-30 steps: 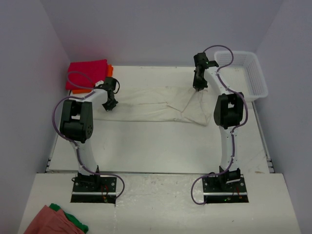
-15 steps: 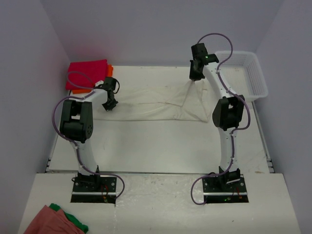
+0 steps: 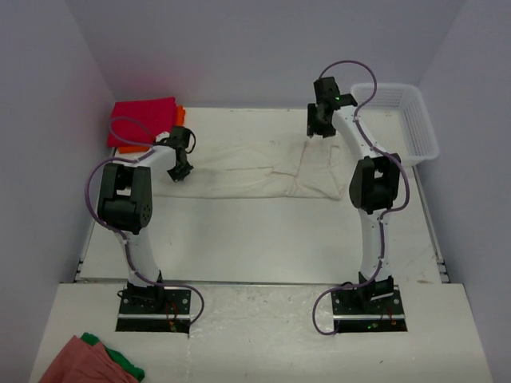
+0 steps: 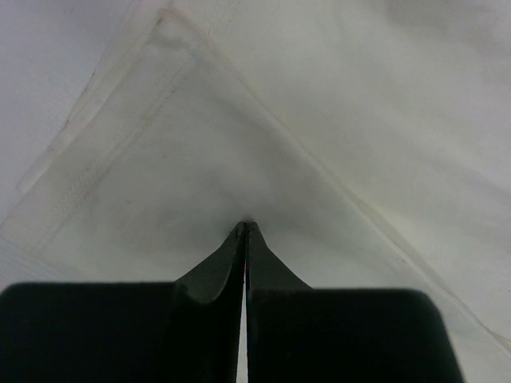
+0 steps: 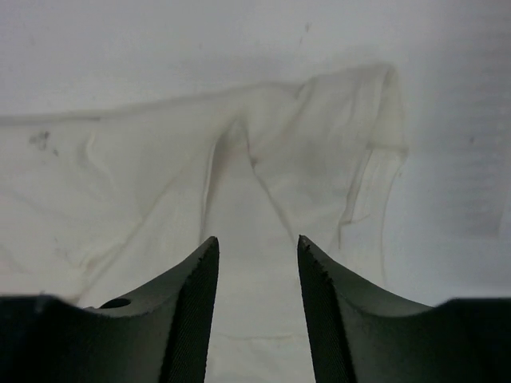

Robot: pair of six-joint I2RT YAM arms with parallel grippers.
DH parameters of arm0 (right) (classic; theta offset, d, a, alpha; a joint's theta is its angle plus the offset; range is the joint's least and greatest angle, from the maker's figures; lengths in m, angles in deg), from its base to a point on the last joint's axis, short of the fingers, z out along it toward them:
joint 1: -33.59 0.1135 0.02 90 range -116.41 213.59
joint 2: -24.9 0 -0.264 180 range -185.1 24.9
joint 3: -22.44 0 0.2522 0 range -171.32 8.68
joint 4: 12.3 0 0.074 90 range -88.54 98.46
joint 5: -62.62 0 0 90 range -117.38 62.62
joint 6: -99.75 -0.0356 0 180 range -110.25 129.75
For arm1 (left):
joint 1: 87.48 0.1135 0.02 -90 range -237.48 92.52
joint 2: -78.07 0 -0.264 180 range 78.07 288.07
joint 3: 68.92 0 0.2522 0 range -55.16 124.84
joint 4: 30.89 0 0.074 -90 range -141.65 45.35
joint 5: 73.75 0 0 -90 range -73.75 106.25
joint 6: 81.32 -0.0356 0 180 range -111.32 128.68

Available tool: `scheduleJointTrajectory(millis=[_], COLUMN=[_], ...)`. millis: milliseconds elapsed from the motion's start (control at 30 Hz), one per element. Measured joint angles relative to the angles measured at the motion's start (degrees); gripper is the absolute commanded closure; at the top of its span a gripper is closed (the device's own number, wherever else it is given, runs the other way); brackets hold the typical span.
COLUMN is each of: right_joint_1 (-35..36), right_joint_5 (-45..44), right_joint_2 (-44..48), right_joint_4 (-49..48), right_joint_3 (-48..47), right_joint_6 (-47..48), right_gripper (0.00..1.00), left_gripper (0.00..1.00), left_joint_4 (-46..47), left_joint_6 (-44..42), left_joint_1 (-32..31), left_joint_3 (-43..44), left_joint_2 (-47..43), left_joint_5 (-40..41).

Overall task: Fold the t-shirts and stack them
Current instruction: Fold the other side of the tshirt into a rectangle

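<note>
The cream-white t-shirt (image 3: 247,171) lies wrinkled across the middle of the table. My left gripper (image 3: 177,171) is at its left edge, shut, with the tips pinching the cloth; in the left wrist view the shut gripper (image 4: 245,227) meets the cream fabric (image 4: 319,104). My right gripper (image 3: 314,128) hangs open and empty above the shirt's far right part. In the right wrist view the gripper (image 5: 255,243) is open over the creased shirt (image 5: 160,175). The folded magenta-red t-shirt (image 3: 144,118) rests on the orange one (image 3: 180,115) at the far left corner.
A white mesh basket (image 3: 415,120) stands at the far right, next to the right arm. Salmon-pink (image 3: 76,363) and green (image 3: 124,365) cloths lie on the near ledge at bottom left. Grey walls close in the table on three sides.
My right gripper rose toward the far side with the shirt's right part, then let go; the cloth dropped flat. The left arm has not moved.
</note>
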Motion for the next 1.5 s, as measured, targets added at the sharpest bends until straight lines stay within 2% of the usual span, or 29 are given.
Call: scheduleJointTrajectory(millis=[67,200,233,267,300,367,567,833,1233,1400,1500], right_joint_1=[0.2,1.9,2.5,3.0,3.5,4.3,4.2,4.0,4.0,4.0,4.0], right_joint_5=[2.7,7.3,9.0,10.4,11.9,14.4,18.4,21.4,22.8,22.9,23.0], right_joint_2=[4.3,13.8,15.6,16.8,17.5,17.9,17.9,17.3,13.4,11.8,9.9], right_joint_4=[-0.8,-4.6,-5.2,-5.4,-5.7,-6.6,-8.8,-11.2,-12.8,-13.5,-13.4], right_joint_3=[7.8,25.0,28.0,29.7,30.7,31.1,32.0,34.3,36.6,36.5,35.5], right_joint_6=[-1.2,-3.6,-4.2,-4.6,-5.1,-5.6,-7.0,-8.4,-9.6,-9.7,-9.8], right_gripper=[0.61,0.60,0.58,0.50,0.48,0.44,0.44,0.52,0.53,0.64,0.66], left_gripper=[1.00,1.00,1.00,1.00,1.00,1.00,1.00,1.00,1.00,1.00,1.00], left_joint_4=[0.0,0.0,0.0,0.0,0.0,-0.1,-0.1,-0.1,-0.1,-0.1,0.0], left_joint_6=[0.0,-0.1,-0.2,-0.3,-0.4,-0.5,-0.5,-0.7,-0.7,-0.7,-1.0], left_joint_1=[-0.1,-0.4,-0.5,-0.6,-0.7,-1.0,-1.4,-1.5,-1.5,-1.5,-1.5], left_joint_3=[0.0,0.0,0.0,-0.1,-0.1,-0.2,-0.9,-1.2,-1.2,-1.2,-1.3], left_joint_2=[0.0,0.0,-0.1,-0.1,-0.2,-0.3,-0.9,-1.7,-1.7,-1.7,-1.7], left_joint_5=[0.0,0.0,0.0,0.0,0.0,0.0,-0.5,-0.9,-1.4,-1.5,-1.5])
